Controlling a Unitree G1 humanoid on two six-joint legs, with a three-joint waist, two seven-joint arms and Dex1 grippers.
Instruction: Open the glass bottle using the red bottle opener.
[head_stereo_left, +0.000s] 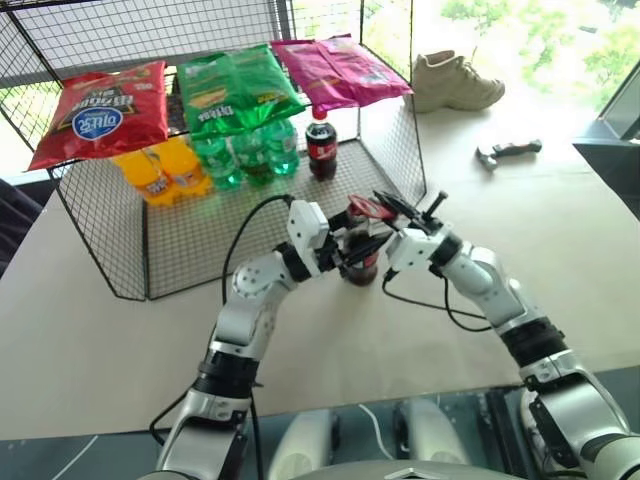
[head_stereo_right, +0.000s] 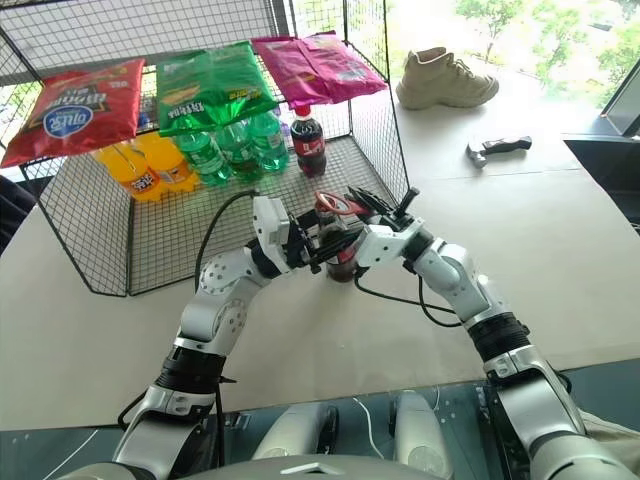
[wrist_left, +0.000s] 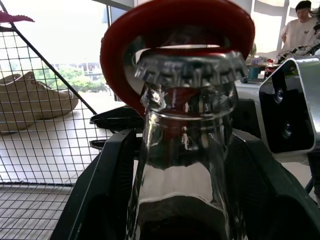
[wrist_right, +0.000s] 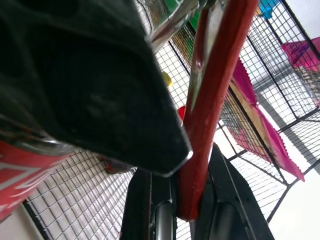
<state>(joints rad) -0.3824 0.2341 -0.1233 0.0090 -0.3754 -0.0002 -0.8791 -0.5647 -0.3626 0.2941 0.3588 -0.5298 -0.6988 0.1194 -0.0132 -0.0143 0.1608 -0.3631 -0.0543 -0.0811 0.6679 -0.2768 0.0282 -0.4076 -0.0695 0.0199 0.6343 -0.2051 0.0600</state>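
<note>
The glass bottle (head_stereo_left: 362, 264) stands upright on the table in front of the wire rack, dark cola inside and a red label band on it. My left gripper (head_stereo_left: 352, 252) is shut on its body, with a black finger (wrist_left: 95, 200) on either side of the neck. The metal crown cap (wrist_left: 190, 70) is on the bottle. The red bottle opener (head_stereo_left: 366, 208) lies with its loop head (wrist_left: 175, 20) over the cap. My right gripper (head_stereo_left: 392, 212) comes in from the right, shut on the opener's handle (wrist_right: 212, 100).
A wire-mesh rack (head_stereo_left: 130, 250) behind the bottle holds chip bags, orange and green bottles and a plastic cola bottle (head_stereo_left: 321, 145). A shoe (head_stereo_left: 455, 82) and a grey-and-black tool (head_stereo_left: 508, 152) lie at the back right. A person (wrist_left: 300, 27) is in the background.
</note>
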